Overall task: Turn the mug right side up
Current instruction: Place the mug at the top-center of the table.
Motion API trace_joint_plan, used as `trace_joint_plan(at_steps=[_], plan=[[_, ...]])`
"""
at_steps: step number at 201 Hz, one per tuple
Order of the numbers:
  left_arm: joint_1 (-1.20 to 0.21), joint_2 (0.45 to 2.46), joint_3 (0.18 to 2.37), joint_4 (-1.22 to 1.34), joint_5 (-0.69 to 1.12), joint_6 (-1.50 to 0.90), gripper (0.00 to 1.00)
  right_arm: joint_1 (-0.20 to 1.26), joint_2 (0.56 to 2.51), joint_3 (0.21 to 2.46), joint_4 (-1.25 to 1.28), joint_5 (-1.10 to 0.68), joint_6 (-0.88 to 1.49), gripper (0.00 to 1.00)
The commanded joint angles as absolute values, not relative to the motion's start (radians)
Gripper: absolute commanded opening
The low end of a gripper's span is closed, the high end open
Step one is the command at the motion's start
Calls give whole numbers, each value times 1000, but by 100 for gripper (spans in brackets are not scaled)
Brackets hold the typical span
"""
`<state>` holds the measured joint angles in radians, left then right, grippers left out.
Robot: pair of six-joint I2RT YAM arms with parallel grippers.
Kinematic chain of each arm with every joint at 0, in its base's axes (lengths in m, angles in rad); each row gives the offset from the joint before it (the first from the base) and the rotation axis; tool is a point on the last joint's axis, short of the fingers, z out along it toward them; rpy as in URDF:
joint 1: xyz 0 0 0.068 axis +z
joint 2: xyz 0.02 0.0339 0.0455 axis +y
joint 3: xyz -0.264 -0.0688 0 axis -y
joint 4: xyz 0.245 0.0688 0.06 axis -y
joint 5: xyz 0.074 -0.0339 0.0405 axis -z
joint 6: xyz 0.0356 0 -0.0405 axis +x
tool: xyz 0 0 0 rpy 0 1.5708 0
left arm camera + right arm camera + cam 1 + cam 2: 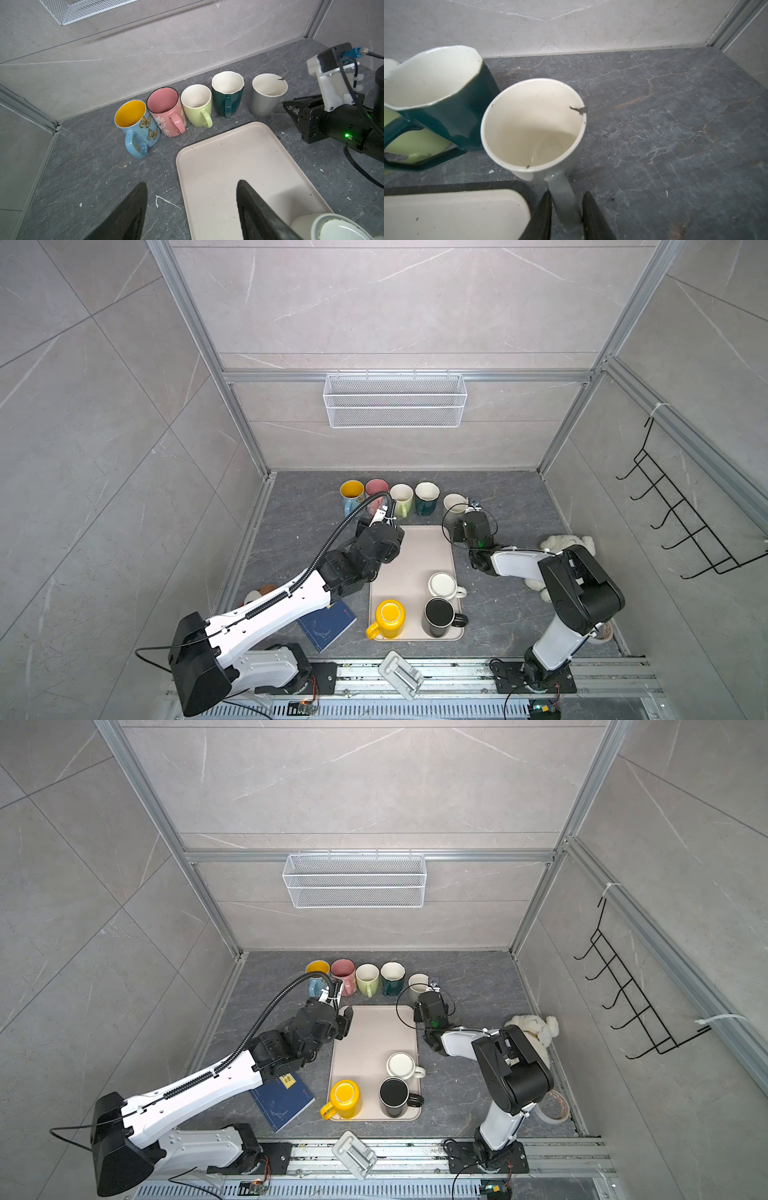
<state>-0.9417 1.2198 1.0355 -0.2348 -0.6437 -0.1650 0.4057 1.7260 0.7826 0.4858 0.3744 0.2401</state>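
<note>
1. a white bracket (401, 674) is seen on the front rail (457, 676).
2. on the near end of the tray (411, 560) a yellow mug (388, 618), a black mug (440, 616) and a white mug (444, 585) are set.
3. the left gripper (191, 182) is held over the tray's far left corner, fingers spread, nothing between them.
4. the right gripper (566, 193) is placed astride the handle of the grey mug (533, 124); whether the handle is pinched cannot be told.
5. the grey mug is stood upright on the table (654, 124) beside the dark green mug (446, 93), by the back wall (571, 25).

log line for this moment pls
right gripper: astride grey mug handle, grip unclear | grey mug: upright | left gripper: open, empty
</note>
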Motion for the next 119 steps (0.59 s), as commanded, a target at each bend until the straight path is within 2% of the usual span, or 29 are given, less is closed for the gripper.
trace_joint_plan(at_steps=[1, 119], plan=[[-937, 1195, 1032, -199, -640, -170, 70, 414, 1741, 821, 447, 357, 259, 29], [-937, 1190, 1015, -199, -664, -172, 70, 413, 1833, 961, 357, 329, 279, 30]])
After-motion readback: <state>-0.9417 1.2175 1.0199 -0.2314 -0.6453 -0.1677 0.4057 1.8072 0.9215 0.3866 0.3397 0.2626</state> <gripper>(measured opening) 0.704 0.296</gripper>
